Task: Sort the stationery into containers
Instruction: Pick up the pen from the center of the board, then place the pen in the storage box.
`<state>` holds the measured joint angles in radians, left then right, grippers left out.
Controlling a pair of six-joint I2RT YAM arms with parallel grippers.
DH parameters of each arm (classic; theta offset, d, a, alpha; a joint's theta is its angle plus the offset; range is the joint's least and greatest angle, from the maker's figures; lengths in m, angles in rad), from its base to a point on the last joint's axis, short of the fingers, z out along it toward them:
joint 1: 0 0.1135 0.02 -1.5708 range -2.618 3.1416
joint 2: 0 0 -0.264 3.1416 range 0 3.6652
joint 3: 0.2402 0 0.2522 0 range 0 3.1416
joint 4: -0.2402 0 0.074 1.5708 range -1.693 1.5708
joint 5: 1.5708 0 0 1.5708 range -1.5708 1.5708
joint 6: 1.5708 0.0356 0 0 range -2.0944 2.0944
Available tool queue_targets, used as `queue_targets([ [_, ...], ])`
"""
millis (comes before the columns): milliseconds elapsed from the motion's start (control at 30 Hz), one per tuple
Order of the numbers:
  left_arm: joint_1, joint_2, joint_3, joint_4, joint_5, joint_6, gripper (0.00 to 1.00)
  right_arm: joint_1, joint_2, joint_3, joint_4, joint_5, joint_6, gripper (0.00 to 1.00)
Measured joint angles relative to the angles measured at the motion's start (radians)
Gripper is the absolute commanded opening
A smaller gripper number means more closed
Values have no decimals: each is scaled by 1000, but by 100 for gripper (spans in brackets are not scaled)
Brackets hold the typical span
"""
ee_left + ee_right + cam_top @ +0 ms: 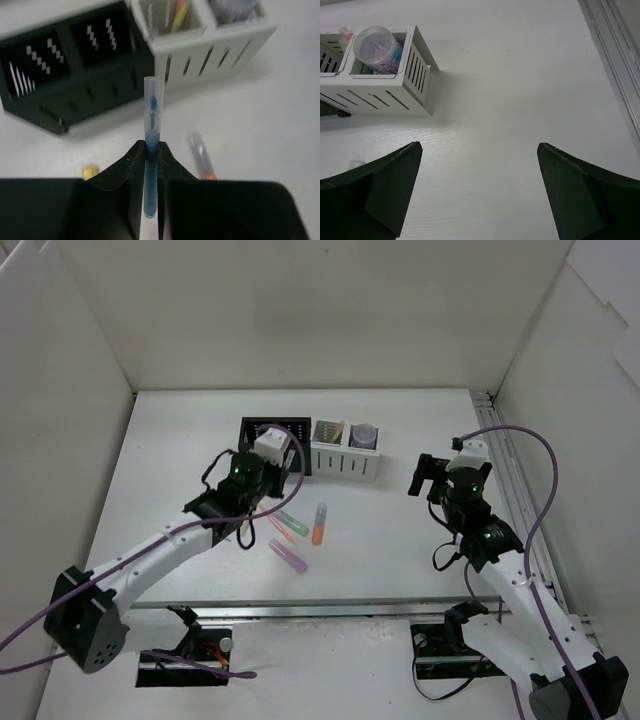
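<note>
My left gripper point(151, 145) is shut on a blue marker point(151, 112) and holds it upright above the table, just in front of where the black organiser point(75, 95) meets the white organiser point(210, 55). In the top view the left gripper point(280, 462) hovers at the black organiser's point(262, 430) front right corner. A green marker point(291, 521), an orange marker point(319, 525) and a pink-purple marker point(288, 555) lie on the table. My right gripper point(480, 150) is open and empty over bare table, right of the white organiser point(380, 95).
The white organiser's point(347, 465) left compartment holds thin pens point(177, 12); its right compartment holds a round clear tub point(376, 47). A small yellow piece point(90, 172) lies near the black organiser. White walls enclose the table; a metal rail point(510, 480) runs along the right.
</note>
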<state>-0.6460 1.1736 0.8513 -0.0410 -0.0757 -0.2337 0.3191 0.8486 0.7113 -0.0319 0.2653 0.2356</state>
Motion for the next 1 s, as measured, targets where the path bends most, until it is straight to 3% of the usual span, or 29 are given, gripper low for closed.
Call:
queue_targets([
  [300,19,495,591,301,183,184,0,-13,-84,-34,64,31,0,98],
  [500,62,737,785,422,295,198,0,-24,-96,-60,82,49,-1,98],
  [700,119,903,802,514,395,132,0,-25,-69,-60,91,49,-2,98],
  [900,150,915,681,618,419,76,0,-32,-57,-60,96,49,-4,98],
  [1000,148,890,595,655,414,61,32,-32,-56,-60,98,48,-5,98],
])
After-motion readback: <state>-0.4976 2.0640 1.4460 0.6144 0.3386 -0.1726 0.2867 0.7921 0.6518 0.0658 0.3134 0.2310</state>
